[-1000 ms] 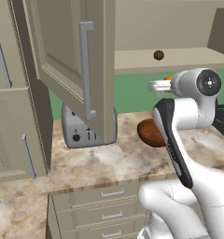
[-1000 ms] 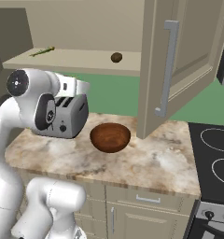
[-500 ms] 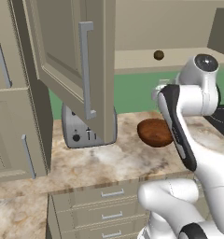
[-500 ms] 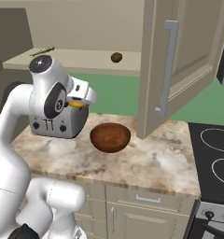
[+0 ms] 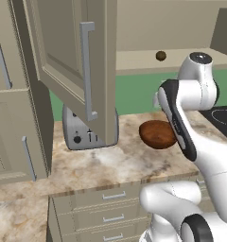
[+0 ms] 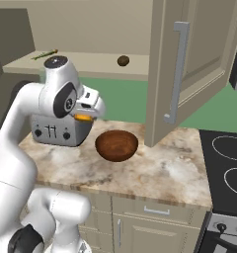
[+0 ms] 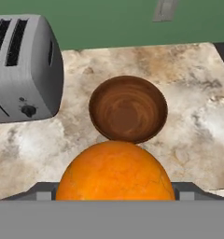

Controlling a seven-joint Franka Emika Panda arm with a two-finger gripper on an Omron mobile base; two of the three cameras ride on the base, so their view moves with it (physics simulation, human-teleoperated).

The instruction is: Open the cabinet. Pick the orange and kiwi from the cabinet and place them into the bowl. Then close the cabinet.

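Note:
The cabinet is open, its door (image 5: 73, 61) (image 6: 189, 59) swung out over the counter. On its shelf lies the brown kiwi (image 5: 161, 56) (image 6: 123, 61). My gripper (image 6: 86, 112) (image 7: 115, 193) is shut on the orange (image 6: 82, 117) (image 7: 115, 172), held above the counter between the toaster and the bowl. The reddish-brown bowl (image 5: 157, 133) (image 6: 116, 145) (image 7: 128, 108) stands empty on the marble counter, just ahead of and below the orange in the hand view.
A silver toaster (image 5: 82, 132) (image 6: 54, 129) (image 7: 20, 70) stands left of the bowl. The open right door hangs close above the counter beside the bowl. A stove (image 6: 229, 163) lies to the right. A thin green stalk (image 6: 45, 53) rests on the shelf's left end.
The arm has swung away from the shelf and carried the orange down and toward the bowl. The kiwi, bowl and doors have not moved.

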